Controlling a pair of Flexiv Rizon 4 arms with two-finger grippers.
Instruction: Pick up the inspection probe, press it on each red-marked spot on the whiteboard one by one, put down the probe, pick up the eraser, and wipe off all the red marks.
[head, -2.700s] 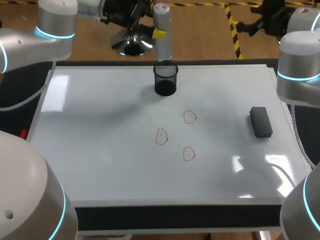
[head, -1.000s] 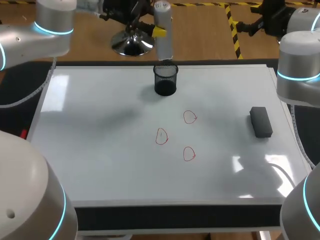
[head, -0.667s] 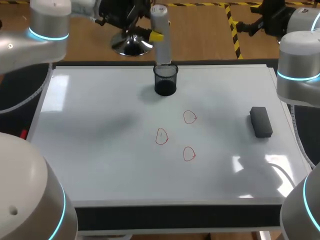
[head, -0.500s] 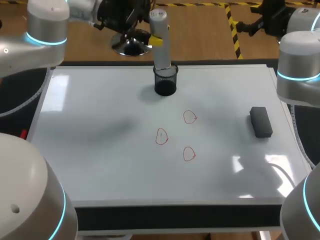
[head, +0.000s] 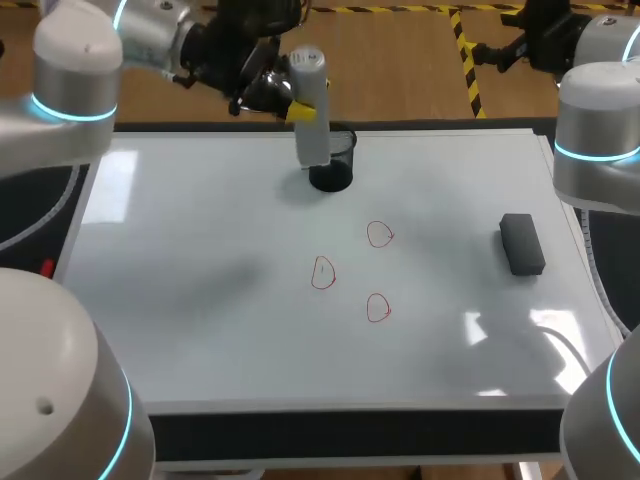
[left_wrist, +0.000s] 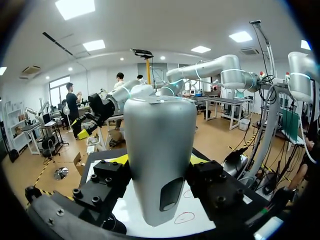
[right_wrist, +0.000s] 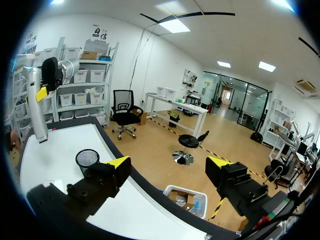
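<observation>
The grey inspection probe (head: 310, 110) hangs nearly upright above the whiteboard's (head: 200, 290) far edge, its lower end just left of the black mesh cup (head: 333, 166). My left gripper (head: 296, 108) is shut on its upper part. In the left wrist view the probe (left_wrist: 159, 150) fills the space between the fingers of that gripper (left_wrist: 160, 182). Three red marks (head: 379, 234) (head: 322, 272) (head: 377, 307) sit mid-board. The black eraser (head: 521, 243) lies at the right. My right gripper (right_wrist: 167, 162) stands open and empty off the board's far right corner, well away from the probe (right_wrist: 36, 107).
The mesh cup (right_wrist: 87, 158) stands at the far middle of the whiteboard (right_wrist: 55, 145). My right arm's grey joint (head: 598, 130) overhangs the board's right edge near the eraser. A dark frame (head: 350, 435) borders the near edge.
My left arm has carried the probe from above the cup to the left and nearer to me. The right arm, the eraser and the marks have not moved.
</observation>
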